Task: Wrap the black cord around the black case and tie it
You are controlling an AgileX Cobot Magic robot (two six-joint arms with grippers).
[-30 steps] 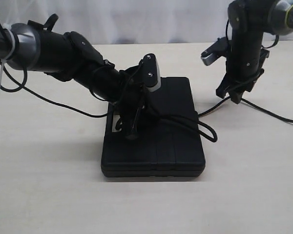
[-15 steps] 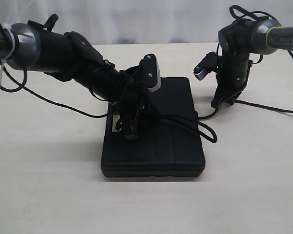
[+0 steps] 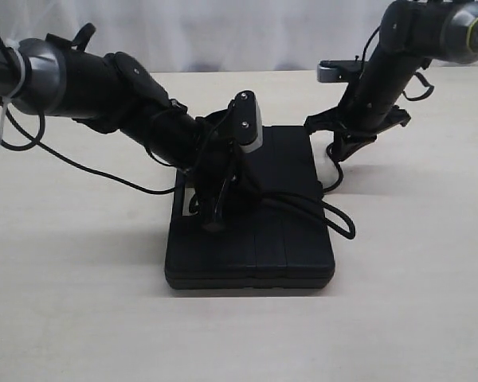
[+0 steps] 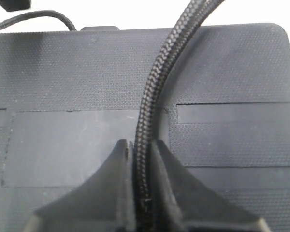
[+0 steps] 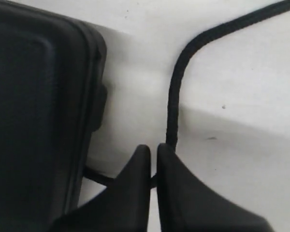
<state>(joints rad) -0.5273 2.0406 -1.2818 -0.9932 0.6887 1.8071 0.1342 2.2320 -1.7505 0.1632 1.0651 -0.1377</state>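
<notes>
Black cord (image 4: 154,87) — braided — pinched in left end effector (image 4: 140,145) over black case (image 4: 63,63); right end effector (image 5: 153,152) closed.

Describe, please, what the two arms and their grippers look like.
Both arms are black with grey joints and thin black cables. The left arm carries a white zip tie, the right arm a yellow-green ring. The left gripper and right gripper each have black wedge-shaped fingers.

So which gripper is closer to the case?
Left. The left gripper is directly over the case, clamping the cord there; the right gripper is off the case, beside its edge, above the table.
</notes>
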